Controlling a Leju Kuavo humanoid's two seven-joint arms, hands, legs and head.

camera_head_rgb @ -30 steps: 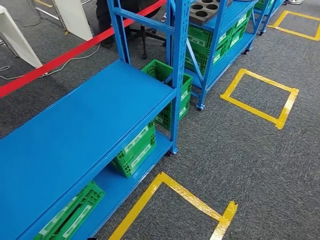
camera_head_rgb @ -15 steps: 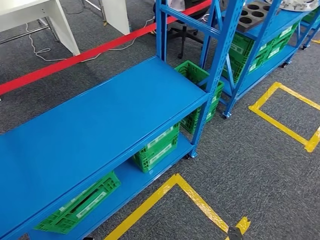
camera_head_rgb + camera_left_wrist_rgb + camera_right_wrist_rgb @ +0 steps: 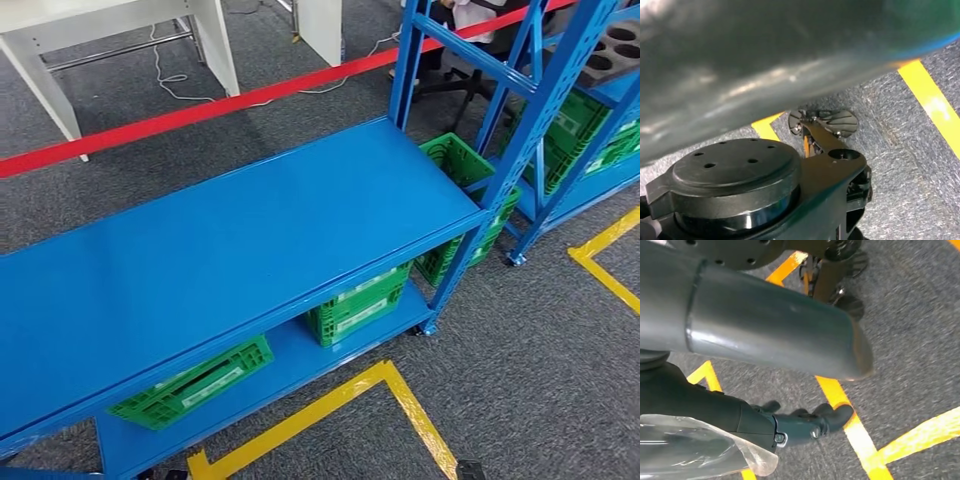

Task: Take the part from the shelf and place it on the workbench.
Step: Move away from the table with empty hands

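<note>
Your right hand hangs over the floor, fingers loosely extended, holding nothing. Left-hand finger state cannot be told. The blue shelf ahead carries no part yet.

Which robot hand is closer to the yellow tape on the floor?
Probably right: the right hand hangs over the yellow tape. The left hand is a blur, with tape beside it.

Head view bright, even overhead light, soft shadows under shelf. Wrist views blurred close-up, dim glare streaks.
</note>
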